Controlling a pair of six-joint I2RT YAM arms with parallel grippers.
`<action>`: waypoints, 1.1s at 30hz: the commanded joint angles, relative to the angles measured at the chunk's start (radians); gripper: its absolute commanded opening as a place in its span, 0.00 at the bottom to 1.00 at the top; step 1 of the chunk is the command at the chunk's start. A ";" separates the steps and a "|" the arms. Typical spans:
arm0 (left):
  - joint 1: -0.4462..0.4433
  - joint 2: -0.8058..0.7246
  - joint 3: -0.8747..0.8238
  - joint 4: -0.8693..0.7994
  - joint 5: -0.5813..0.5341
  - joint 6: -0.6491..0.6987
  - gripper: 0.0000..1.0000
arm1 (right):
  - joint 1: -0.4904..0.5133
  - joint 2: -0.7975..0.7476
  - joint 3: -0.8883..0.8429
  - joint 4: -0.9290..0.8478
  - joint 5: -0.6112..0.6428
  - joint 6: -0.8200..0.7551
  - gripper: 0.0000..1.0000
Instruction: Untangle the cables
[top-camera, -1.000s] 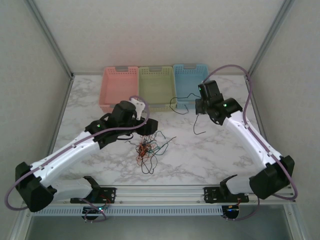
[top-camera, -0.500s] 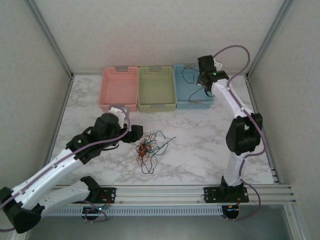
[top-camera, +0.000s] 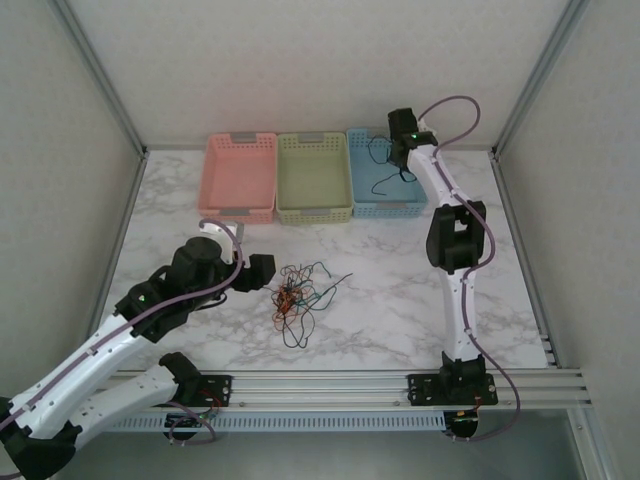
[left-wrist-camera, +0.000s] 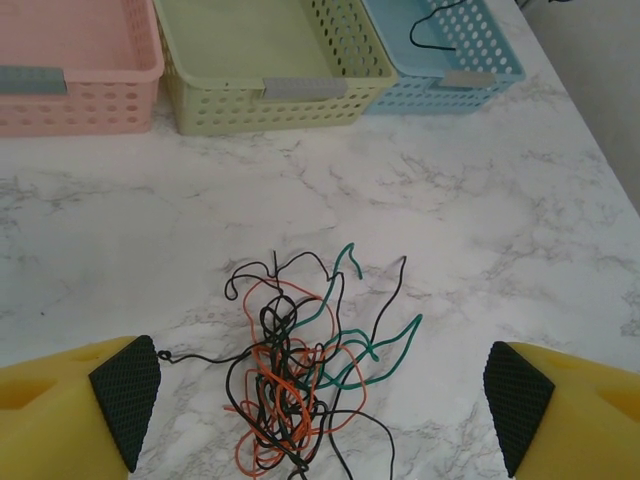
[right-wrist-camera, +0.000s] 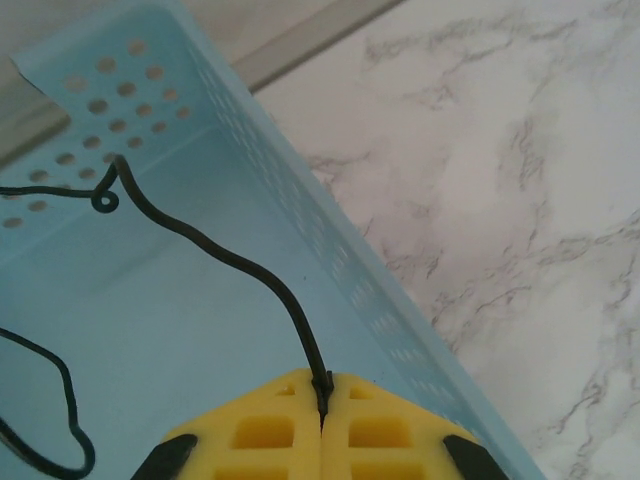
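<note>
Right gripper (right-wrist-camera: 322, 420) is pinched tight on a black cable (right-wrist-camera: 240, 262) that trails ahead of its fingers into the blue basket (right-wrist-camera: 340, 280). Left gripper (left-wrist-camera: 320, 400) has its jaws wide apart. The tangle of cables (left-wrist-camera: 285, 385) sits on the marble table (left-wrist-camera: 500, 230), ahead of and well below its pads.

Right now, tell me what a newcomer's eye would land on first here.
A tangle of cables, black, red-orange and green, lies in the middle of the table, with the left gripper open just short of it. At the far right, the right gripper pinches one black cable that trails into the blue basket.
</note>
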 joint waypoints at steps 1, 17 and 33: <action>0.012 0.014 -0.015 -0.010 -0.026 -0.028 0.86 | -0.005 0.014 0.011 0.004 -0.047 0.030 0.00; 0.022 0.042 -0.068 0.039 -0.004 -0.069 0.89 | 0.014 -0.224 -0.171 0.058 -0.233 -0.081 0.43; 0.027 0.105 -0.285 0.183 0.118 -0.233 0.89 | 0.268 -0.978 -1.125 0.196 -0.559 -0.044 0.40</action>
